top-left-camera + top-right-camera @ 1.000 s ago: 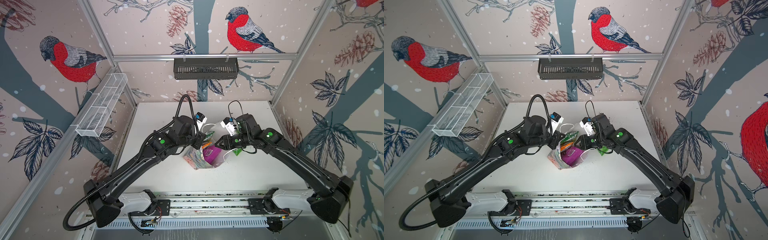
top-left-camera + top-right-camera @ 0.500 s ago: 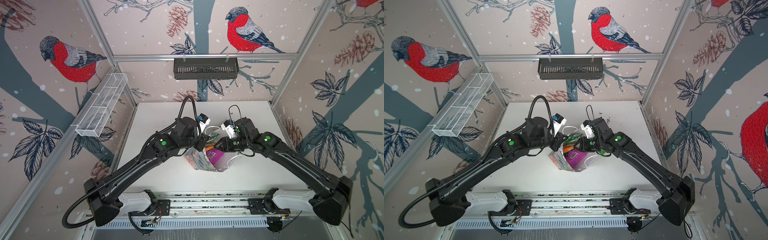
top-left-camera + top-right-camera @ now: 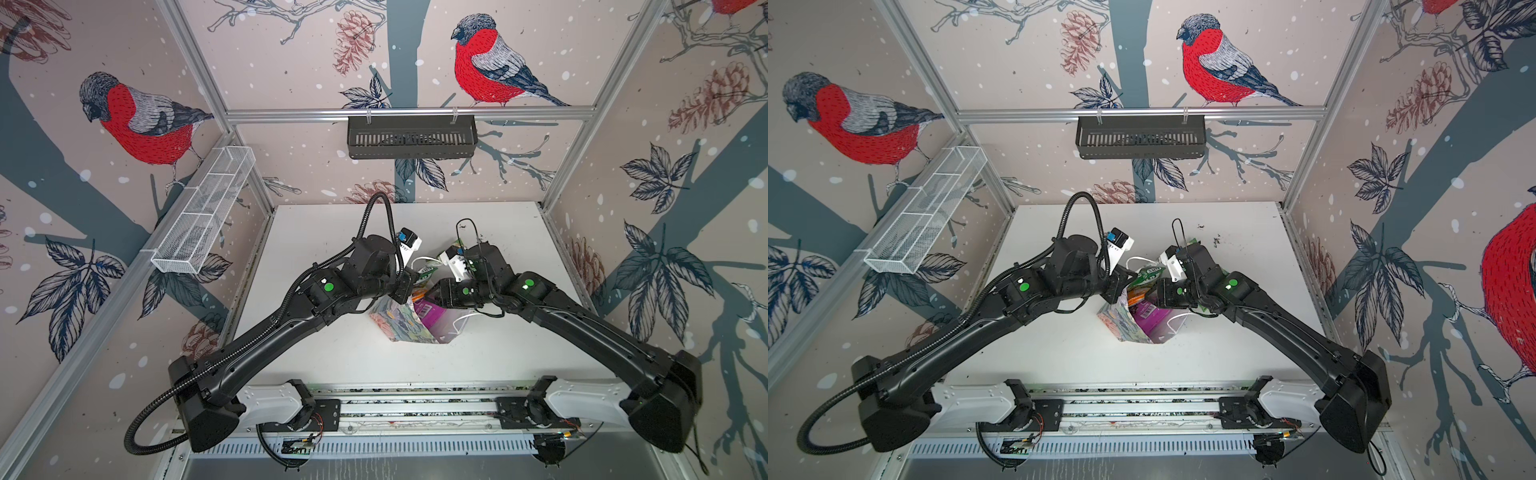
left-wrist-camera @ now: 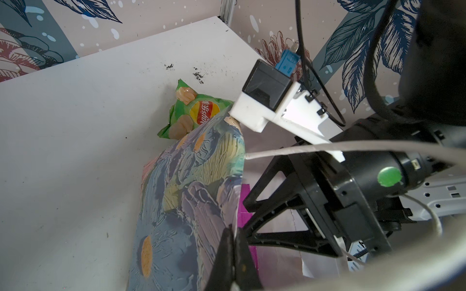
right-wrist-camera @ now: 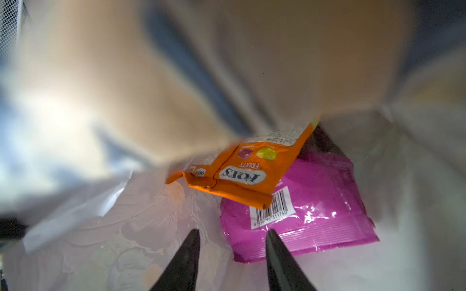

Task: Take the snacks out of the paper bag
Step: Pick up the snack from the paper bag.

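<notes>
The floral paper bag (image 3: 397, 326) leans on the white table (image 3: 316, 232), its mouth held up. My left gripper (image 4: 233, 231) is shut on the bag's rim (image 4: 237, 191). My right gripper (image 5: 232, 234) is open inside the bag, with nothing between its fingers. One fingertip (image 5: 271, 235) is at the purple packet (image 5: 302, 216), and the orange packet (image 5: 242, 176) lies across it further in. A smaller green packet (image 3: 1150, 272) sticks out at the mouth in both top views. The large green chip bag (image 4: 196, 113) lies on the table beyond the bag, partly under the right arm.
A black slotted basket (image 3: 411, 137) hangs on the back rail. A white wire basket (image 3: 203, 216) is fixed to the left wall. Dark crumbs (image 3: 1217, 239) dot the table's far right. Both arms meet over the bag from the front rail.
My right gripper has moved down further into the bag's mouth and has opened a little. My left gripper has stayed shut on the rim and shifted slightly with the bag.
</notes>
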